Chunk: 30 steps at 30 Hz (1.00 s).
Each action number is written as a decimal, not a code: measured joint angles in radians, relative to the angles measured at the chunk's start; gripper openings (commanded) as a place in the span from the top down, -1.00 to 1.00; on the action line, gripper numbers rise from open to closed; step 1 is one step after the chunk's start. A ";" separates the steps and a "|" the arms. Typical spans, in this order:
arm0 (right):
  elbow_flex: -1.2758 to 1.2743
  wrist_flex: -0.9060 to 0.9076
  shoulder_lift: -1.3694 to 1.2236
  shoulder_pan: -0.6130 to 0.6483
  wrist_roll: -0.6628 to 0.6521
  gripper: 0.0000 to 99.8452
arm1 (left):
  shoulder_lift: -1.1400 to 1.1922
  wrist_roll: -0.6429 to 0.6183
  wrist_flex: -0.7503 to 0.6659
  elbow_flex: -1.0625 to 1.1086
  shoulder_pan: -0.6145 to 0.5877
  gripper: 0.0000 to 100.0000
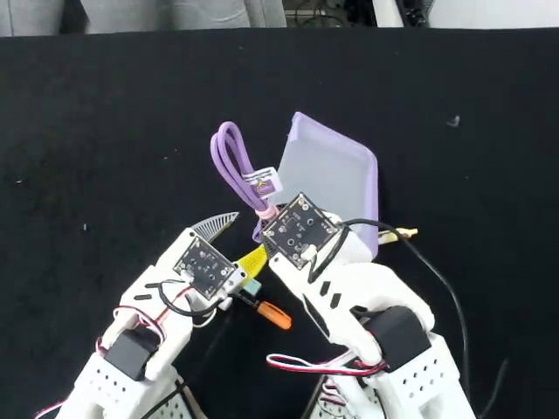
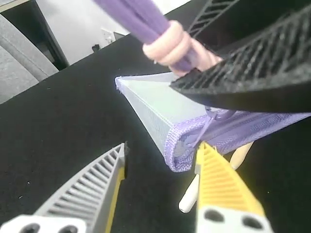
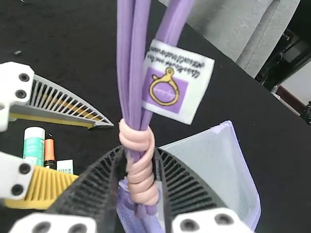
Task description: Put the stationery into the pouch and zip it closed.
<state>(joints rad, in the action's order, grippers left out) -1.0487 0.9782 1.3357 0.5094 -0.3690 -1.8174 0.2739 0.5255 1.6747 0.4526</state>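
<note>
I'm clamping the right pincer (image 3: 138,150) on the pink binding (image 2: 170,46) of the strap (image 3: 131,58), anchoring the pouch (image 1: 336,170) at the middle of the desk (image 1: 105,131), probably so it can't slide. The left pincer (image 2: 163,145) is gaping empty at the pouch's near corner, with an orange pen (image 1: 278,317) lying loose nearby.

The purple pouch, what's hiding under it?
A pale stick pokes out from beneath the pouch at its edge. The pouch covers the rest of it, so I can't tell what it is.
</note>
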 measured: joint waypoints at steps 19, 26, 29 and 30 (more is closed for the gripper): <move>0.011 0.069 0.000 -0.002 -0.026 0.97 | 0.000 0.003 0.000 -0.005 0.002 0.51; 0.014 0.069 0.000 -0.002 -0.029 0.97 | 0.000 0.003 0.069 -0.044 -0.026 0.36; 0.014 0.069 0.000 -0.002 -0.029 0.97 | -0.002 0.003 0.180 -0.097 -0.032 0.36; 0.014 0.069 0.000 -0.002 -0.029 0.97 | -0.002 0.003 0.204 -0.104 -0.032 0.36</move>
<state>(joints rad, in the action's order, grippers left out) -1.0349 1.0472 1.3357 0.5079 -0.3982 -1.8190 0.2770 0.7296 1.5704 0.4204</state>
